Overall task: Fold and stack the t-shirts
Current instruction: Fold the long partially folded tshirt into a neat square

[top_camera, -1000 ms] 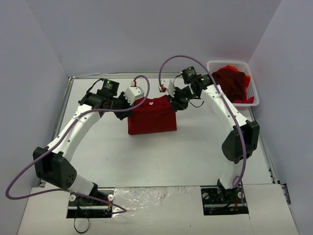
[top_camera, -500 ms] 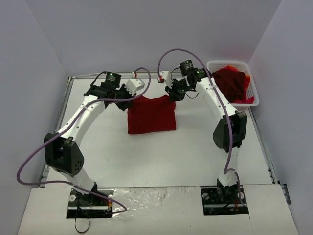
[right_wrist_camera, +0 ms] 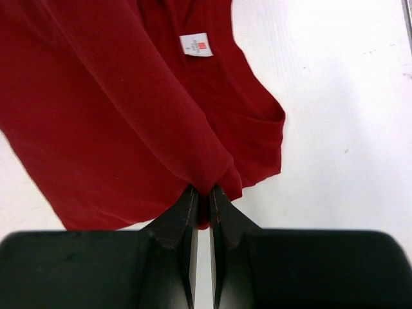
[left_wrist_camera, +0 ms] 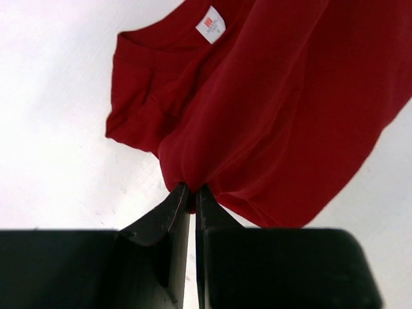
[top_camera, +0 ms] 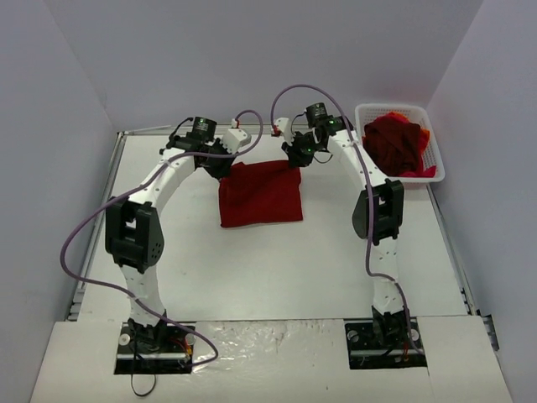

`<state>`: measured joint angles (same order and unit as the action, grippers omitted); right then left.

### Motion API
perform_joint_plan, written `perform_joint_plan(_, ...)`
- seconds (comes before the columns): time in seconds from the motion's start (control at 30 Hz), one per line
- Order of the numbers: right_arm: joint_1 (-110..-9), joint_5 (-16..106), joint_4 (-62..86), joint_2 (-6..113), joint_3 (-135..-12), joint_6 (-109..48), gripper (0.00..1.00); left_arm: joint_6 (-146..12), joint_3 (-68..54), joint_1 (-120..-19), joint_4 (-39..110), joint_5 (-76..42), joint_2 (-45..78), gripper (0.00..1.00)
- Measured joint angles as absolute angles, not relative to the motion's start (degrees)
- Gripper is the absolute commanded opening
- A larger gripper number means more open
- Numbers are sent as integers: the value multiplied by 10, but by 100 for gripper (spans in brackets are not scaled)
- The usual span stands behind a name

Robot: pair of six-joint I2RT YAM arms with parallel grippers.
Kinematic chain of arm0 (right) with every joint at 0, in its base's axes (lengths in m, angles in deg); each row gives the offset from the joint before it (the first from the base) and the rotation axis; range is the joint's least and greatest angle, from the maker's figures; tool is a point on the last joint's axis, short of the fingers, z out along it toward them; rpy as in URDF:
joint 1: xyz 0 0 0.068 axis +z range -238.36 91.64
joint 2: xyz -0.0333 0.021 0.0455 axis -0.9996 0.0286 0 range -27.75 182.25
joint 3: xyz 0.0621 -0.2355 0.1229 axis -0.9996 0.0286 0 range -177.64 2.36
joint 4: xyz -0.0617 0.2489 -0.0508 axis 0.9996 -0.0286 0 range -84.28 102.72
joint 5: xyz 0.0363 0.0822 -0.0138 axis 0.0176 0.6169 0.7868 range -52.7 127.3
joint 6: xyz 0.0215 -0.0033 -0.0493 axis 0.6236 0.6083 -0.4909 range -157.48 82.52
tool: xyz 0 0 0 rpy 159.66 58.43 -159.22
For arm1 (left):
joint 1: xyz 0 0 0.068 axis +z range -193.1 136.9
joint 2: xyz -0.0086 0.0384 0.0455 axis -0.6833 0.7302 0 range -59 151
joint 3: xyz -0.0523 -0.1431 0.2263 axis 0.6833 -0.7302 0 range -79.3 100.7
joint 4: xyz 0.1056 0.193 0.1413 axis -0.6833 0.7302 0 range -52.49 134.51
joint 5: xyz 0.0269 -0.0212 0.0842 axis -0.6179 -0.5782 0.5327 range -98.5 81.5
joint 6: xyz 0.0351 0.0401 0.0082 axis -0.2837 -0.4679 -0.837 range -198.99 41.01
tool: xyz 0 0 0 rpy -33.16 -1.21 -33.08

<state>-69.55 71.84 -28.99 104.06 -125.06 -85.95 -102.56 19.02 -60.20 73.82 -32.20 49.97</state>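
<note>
A dark red short-sleeved cloth t-shirt is seen on the white counter, toward its far side and between the two arms, laid out in a roughly rectangular shape. Its far left corner is pinched by the left hand and its far right corner by the right hand. Both hands are clamped on the cloth, the black fingers pressed nearly together with only a thin fold of fabric between them.

In the left wrist view, the cloth is seen gathered at the fingertips of the left hand and spread away from them in a smooth sheet, with the collar and a small white neck label shown beyond it. The same is shown in the right wrist view, where the gathered edge is gripped by the right hand.

A white plastic mesh basket is placed at the far right corner of the counter, well apart from the held shirt. A heap of dark red shirts is contained in it, with a brighter red-orange piece at its right side.
</note>
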Motion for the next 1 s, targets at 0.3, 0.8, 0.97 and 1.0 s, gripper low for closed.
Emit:
perform_joint_plan(0.3,-707,716,-250,1143,-1345,-840,0,-1023,294,-587,731,-305,612,2)
perform_joint_plan(0.8,-707,712,-214,1222,-1392,-818,0,-1023,315,-587,727,-262,673,2)
perform_joint_plan(0.97,-706,708,-203,1193,-1340,-817,0,-1023,309,-588,726,-260,658,2)
perform_joint_plan(1.0,-706,707,-203,1180,-1323,-817,0,-1023,298,-588,723,-261,646,2)
